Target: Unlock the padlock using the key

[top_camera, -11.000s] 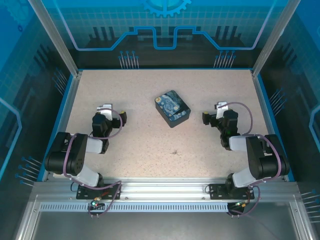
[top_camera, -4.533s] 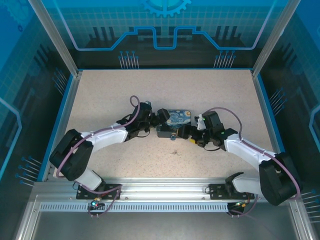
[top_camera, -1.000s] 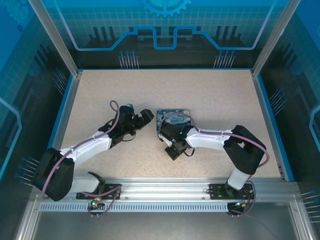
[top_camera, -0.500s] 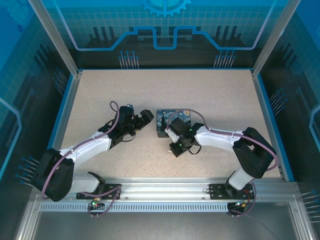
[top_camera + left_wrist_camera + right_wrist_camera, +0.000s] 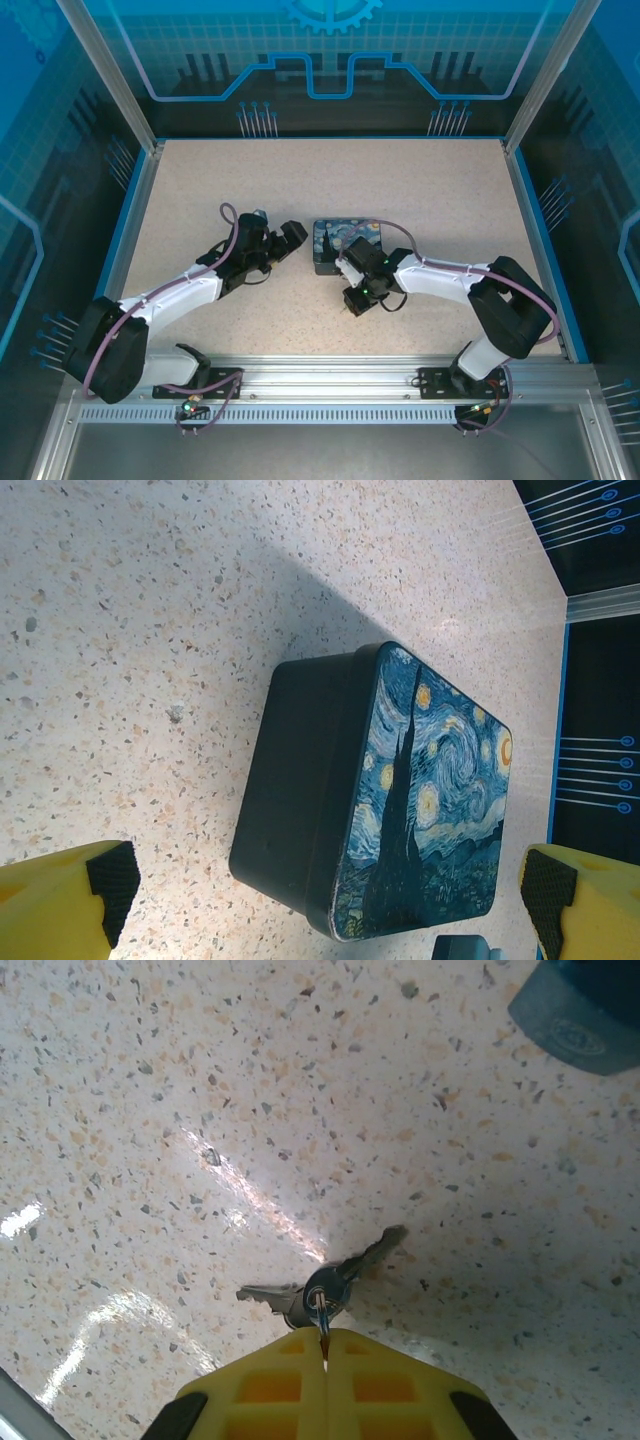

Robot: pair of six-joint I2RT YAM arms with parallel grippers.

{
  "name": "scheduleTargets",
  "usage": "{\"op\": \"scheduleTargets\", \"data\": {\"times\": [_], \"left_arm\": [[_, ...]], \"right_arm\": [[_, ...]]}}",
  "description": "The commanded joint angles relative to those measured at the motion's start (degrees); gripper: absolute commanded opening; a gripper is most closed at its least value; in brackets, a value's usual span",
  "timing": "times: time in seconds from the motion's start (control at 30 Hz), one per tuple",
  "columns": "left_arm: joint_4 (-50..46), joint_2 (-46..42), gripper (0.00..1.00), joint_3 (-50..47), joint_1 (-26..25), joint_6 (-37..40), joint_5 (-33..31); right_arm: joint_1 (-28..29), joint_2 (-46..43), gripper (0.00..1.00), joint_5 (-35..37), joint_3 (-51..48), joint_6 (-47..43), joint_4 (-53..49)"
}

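Two small silver keys [image 5: 325, 1295] on a ring lie at the tabletop, and my right gripper [image 5: 325, 1338] is shut on the ring. From above, the right gripper [image 5: 352, 303] points down just in front of the painted box [image 5: 345, 237]. A dark bluish rounded body that looks like the padlock [image 5: 580, 1010] sits at the top right corner of the right wrist view. The padlock's corner [image 5: 465, 948] also peeks out past the box's end. My left gripper [image 5: 293, 238] stands open to the left of the box [image 5: 400, 800], apart from it, with nothing between its fingers [image 5: 110, 880].
The speckled table [image 5: 200, 180] is ringed by a blue rim and metal posts [image 5: 135, 130]. The right arm's wrist [image 5: 370, 268] lies over the box's front edge.
Over the last second the right gripper has stayed low in front of the box while its wrist shifted slightly. The left arm, pulled back from the box, has held still.
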Motion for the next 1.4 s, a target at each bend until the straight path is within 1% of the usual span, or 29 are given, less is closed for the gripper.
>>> {"op": "scheduleTargets", "data": {"times": [0.0,0.13,0.2,0.27,0.4,0.5,0.63,0.87,1.07,1.3,1.37], "left_arm": [[0.83,-0.39,0.99,-0.56,0.6,-0.77,1.37],[0.7,-0.23,0.99,-0.3,0.56,-0.58,1.45],[0.65,-0.03,0.99,-0.22,0.6,-0.56,1.46],[0.65,0.11,0.99,-0.14,0.63,-0.56,1.54],[0.82,0.55,0.99,0.05,0.57,-0.64,1.72],[0.82,0.64,0.99,0.14,0.56,-0.66,1.63],[0.8,0.7,0.99,0.45,0.57,-0.54,1.54],[0.91,0.65,0.99,0.33,0.63,-0.6,1.41],[1.4,0.71,0.99,0.13,0.61,-0.74,1.36],[2.17,0.47,0.99,-0.29,0.58,-0.9,1.3],[2.23,0.47,0.99,-0.38,0.61,-0.98,1.31]], "right_arm": [[-0.59,0.07,0.0,-1.96,-0.39,0.76,0.99],[-0.65,-1.03,0.36,-1.64,-0.36,0.95,0.82],[-0.61,-2.0,0.45,-1.11,-0.02,1.35,0.14],[-0.61,-2.76,0.5,-0.75,0.31,1.94,-0.45],[-0.68,-3.99,0.53,-0.01,0.88,3.62,-1.03],[-0.68,-3.72,0.53,1.93,1.49,6.2,-2.74],[-0.53,-2.98,0.52,3.16,3.05,11.55,-4.1],[1.78,-3.85,0.51,5.64,0.11,21.24,-1.71],[4.14,-1.53,0.49,8.83,1.42,25.05,-2.96],[6.54,2.19,0.46,10.97,1.46,28.16,-2.64],[7.04,3.15,0.45,11.67,3.53,28.61,-2.51]]}}
